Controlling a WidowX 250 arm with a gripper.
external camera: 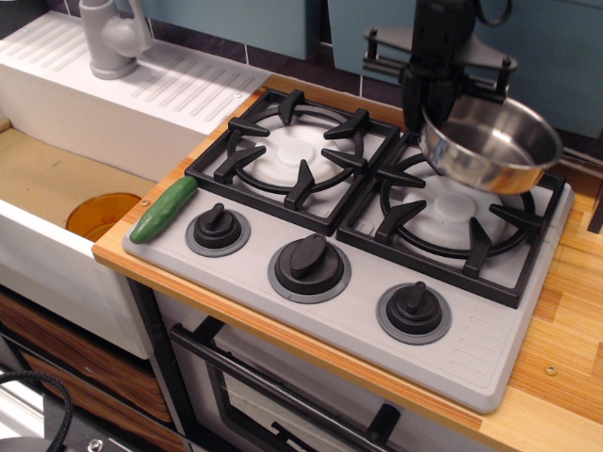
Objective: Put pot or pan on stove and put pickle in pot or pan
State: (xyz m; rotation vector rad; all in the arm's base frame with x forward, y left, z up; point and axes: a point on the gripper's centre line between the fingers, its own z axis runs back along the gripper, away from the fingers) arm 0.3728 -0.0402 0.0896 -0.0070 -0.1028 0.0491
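A shiny steel pan (pixel 490 143) hangs tilted in the air above the right rear of the grey stove (pixel 367 315). My black gripper (pixel 431 105) is shut on the pan's left rim and holds it clear of the right burner grate (pixel 452 231). The pan's wire handle is not visible. A green pickle (pixel 163 209) lies on the stove's front left corner, beside the left knob (pixel 218 228), far from the gripper.
A sink basin (pixel 57 179) with an orange disc (pixel 99 214) lies to the left. A grey faucet (pixel 111 38) stands on the white drainboard at the back left. Wooden counter (pixel 565 320) runs along the stove's right side. A teal wall is behind.
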